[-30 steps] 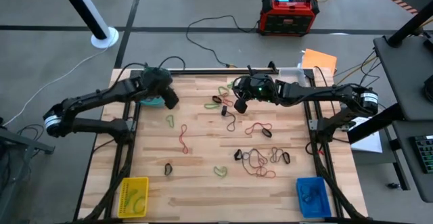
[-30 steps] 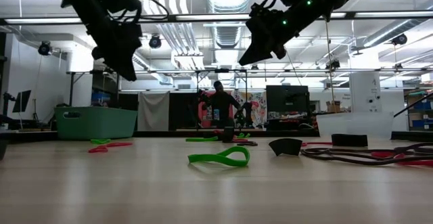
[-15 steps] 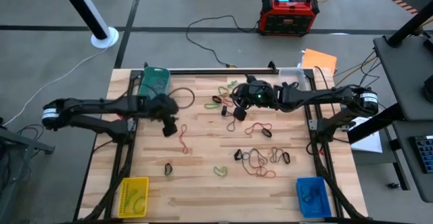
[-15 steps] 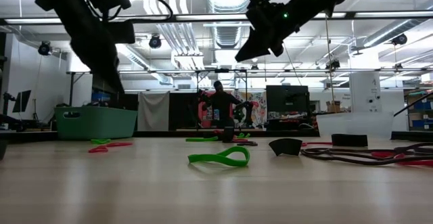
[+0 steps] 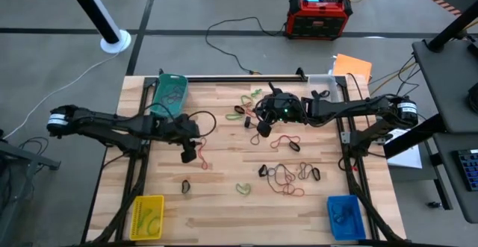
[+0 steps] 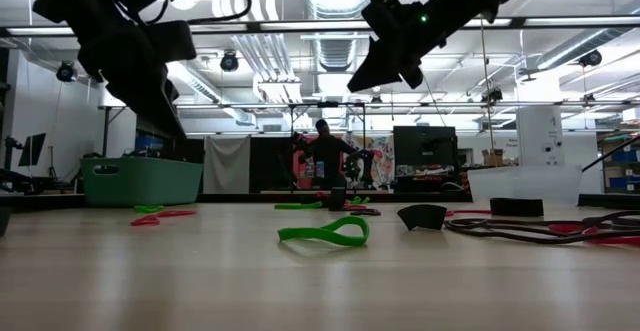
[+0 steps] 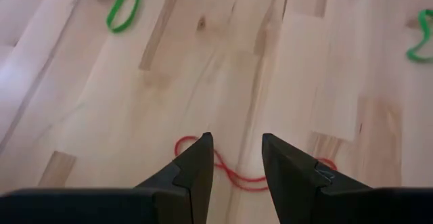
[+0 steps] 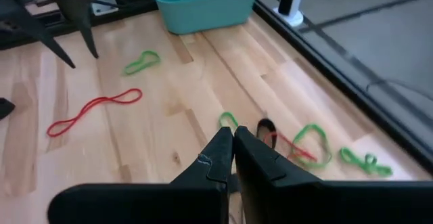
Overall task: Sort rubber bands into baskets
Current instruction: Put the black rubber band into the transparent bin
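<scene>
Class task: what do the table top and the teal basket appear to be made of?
Table top: light wood with a matt finish; plank seams and grain streaks show. Teal basket: probably moulded plastic, smooth with a slight sheen; uniform colour, rounded corners and a thin rolled rim.

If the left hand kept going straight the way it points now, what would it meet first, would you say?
Most likely the red rubber band lying on the table, seen between the left hand's open fingers; depth is uncertain.
</scene>
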You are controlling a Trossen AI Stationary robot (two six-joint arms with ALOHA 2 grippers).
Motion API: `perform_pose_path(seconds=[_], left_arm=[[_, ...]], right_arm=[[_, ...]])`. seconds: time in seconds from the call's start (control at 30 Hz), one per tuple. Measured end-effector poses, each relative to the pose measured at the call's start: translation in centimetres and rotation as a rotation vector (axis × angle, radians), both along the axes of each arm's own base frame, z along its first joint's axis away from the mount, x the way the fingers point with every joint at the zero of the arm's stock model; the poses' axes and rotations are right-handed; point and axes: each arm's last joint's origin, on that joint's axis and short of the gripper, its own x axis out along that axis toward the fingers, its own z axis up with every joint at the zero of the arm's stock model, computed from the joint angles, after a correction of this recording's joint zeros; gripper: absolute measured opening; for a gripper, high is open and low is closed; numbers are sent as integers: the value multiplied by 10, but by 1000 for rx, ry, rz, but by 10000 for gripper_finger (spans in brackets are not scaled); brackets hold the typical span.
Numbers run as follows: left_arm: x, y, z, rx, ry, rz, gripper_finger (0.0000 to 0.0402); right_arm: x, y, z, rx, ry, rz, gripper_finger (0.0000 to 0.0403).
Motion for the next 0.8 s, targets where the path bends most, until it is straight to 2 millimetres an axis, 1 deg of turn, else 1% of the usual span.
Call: perform_pose_path(seconds=[0.2,0.43,0.53,0.7,0.73,0.8], left_arm=[[3,0,1,26,-42,-27,111],[6,3,3,126,-79,13,111],[7,4,5,167,-83,7,111],[10,4,7,268,-109,-96,111],[11,4,6,294,-114,-122,111],[12,4,6,343,-121,-169,111]], right_arm=[[0,0,-11,79,28,-56,9],[13,-3,-38,192,90,-132,9],[20,-4,-46,208,129,-146,9],[36,-7,-50,153,162,-101,9],[39,-8,-50,163,157,-108,9],[47,-9,-47,236,127,-167,9]])
